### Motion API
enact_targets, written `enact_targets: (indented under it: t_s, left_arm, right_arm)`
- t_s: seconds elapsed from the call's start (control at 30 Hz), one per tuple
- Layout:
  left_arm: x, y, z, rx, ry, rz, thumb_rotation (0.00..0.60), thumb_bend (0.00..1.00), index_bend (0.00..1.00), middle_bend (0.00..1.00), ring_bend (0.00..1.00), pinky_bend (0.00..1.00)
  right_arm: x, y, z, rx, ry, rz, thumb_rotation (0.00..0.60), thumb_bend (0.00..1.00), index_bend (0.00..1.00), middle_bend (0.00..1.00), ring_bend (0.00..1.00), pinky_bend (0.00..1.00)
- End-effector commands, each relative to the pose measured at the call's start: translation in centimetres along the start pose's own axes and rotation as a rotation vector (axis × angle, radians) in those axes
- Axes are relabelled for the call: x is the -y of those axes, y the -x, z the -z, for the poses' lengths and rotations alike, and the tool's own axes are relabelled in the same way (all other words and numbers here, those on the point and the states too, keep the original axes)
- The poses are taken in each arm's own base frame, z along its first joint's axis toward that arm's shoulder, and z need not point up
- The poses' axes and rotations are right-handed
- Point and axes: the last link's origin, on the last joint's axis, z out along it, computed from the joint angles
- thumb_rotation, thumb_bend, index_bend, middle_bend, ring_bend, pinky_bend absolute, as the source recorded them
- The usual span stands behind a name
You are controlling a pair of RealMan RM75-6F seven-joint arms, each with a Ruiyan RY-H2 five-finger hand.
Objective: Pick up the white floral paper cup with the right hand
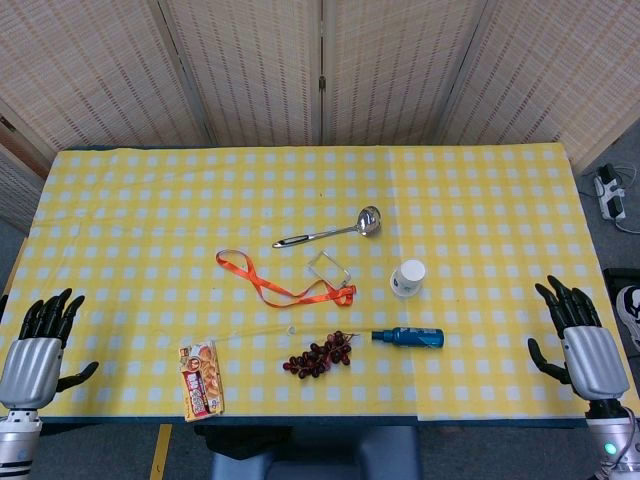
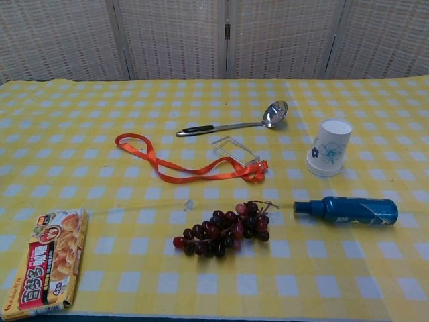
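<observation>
The white floral paper cup [image 1: 407,277] [image 2: 329,147] stands upside down on the yellow checked table, right of centre. My right hand [image 1: 578,335] hovers at the table's right front edge, fingers spread and empty, well to the right of the cup. At the left front corner my left hand [image 1: 40,342] is also open and holds nothing. Neither hand shows in the chest view.
A blue bottle [image 1: 410,337] [image 2: 348,210] lies on its side just in front of the cup. Grapes [image 1: 320,355], an orange lanyard with a clear badge holder [image 1: 290,280], a metal ladle [image 1: 330,232] and a snack packet [image 1: 200,378] lie further left.
</observation>
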Motion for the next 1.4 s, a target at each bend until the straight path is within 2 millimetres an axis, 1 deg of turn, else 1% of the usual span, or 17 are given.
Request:
enact_targets:
  t_s: [0.03, 0.23, 0.33, 0.47, 0.67, 0.73, 0.8, 0.83, 1.0, 1.13, 1.2, 1.4]
  left_arm:
    - [-0.1, 0.0, -0.2, 0.000, 0.001, 0.001, 0.600, 0.20, 0.01, 0.00, 0.00, 0.00]
    - [-0.1, 0.1, -0.2, -0.007, -0.001, 0.006, 0.600, 0.20, 0.01, 0.00, 0.00, 0.00]
    - [0.0, 0.1, -0.2, -0.007, -0.005, 0.008, 0.600, 0.20, 0.01, 0.00, 0.00, 0.00]
    - [-0.1, 0.1, -0.2, -0.005, 0.000, 0.011, 0.600, 0.20, 0.01, 0.00, 0.00, 0.00]
    - [-0.1, 0.1, 0.0, 0.001, -0.003, 0.015, 0.600, 0.20, 0.01, 0.00, 0.00, 0.00]
    - [0.0, 0.1, 0.1, 0.002, -0.005, 0.016, 0.600, 0.20, 0.01, 0.00, 0.00, 0.00]
    - [0.1, 0.1, 0.2, 0.004, -0.009, 0.015, 0.600, 0.20, 0.01, 0.00, 0.00, 0.00]
    - [0.1, 0.1, 0.2, 0.004, -0.010, 0.014, 0.600, 0.20, 0.01, 0.00, 0.00, 0.00]
    - [0.3, 0.1, 0.4, 0.008, -0.016, 0.014, 0.600, 0.20, 0.01, 0.00, 0.00, 0.00]
    - [0.4, 0.1, 0.6, 0.014, -0.025, 0.015, 0.600, 0.20, 0.01, 0.00, 0.00, 0.00]
    - [0.6, 0.2, 0.7, 0.018, -0.030, 0.016, 0.600, 0.20, 0.01, 0.00, 0.00, 0.00]
    - [0.9, 0.2, 0.8, 0.023, -0.039, 0.018, 0.600, 0.20, 0.02, 0.00, 0.00, 0.00]
  right_arm:
    - [0.0, 0.0, -0.1, -0.002, -0.001, 0.001, 0.600, 0.47, 0.03, 0.00, 0.06, 0.03]
    - [0.6, -0.1, -0.7, 0.009, -0.030, 0.012, 0.600, 0.47, 0.03, 0.00, 0.07, 0.03]
    - [1.0, -0.1, -1.5, 0.024, -0.045, 0.015, 0.600, 0.47, 0.03, 0.00, 0.07, 0.03]
    - [1.7, 0.2, -3.4, 0.070, -0.046, 0.017, 0.600, 0.47, 0.03, 0.02, 0.07, 0.03]
    - [4.2, 1.1, -7.0, 0.171, -0.082, 0.023, 0.600, 0.47, 0.04, 0.02, 0.07, 0.03]
    - [5.2, 1.5, -8.3, 0.197, -0.095, 0.037, 0.600, 0.42, 0.04, 0.02, 0.07, 0.03]
    - [6.2, 2.0, -9.5, 0.220, -0.103, 0.045, 0.600, 0.34, 0.04, 0.02, 0.07, 0.03]
    - [6.7, 2.2, -10.0, 0.229, -0.108, 0.050, 0.600, 0.33, 0.04, 0.02, 0.07, 0.03]
    - [8.7, 3.1, -13.0, 0.294, -0.121, 0.065, 0.600, 0.32, 0.04, 0.02, 0.07, 0.04]
    - [9.7, 4.0, -14.9, 0.356, -0.115, 0.074, 0.600, 0.31, 0.09, 0.03, 0.07, 0.04]
    - [10.0, 4.4, -15.9, 0.390, -0.106, 0.071, 0.600, 0.31, 0.14, 0.04, 0.07, 0.04]
    - [11.0, 5.1, -17.8, 0.460, -0.087, 0.025, 0.600, 0.31, 0.19, 0.06, 0.08, 0.04]
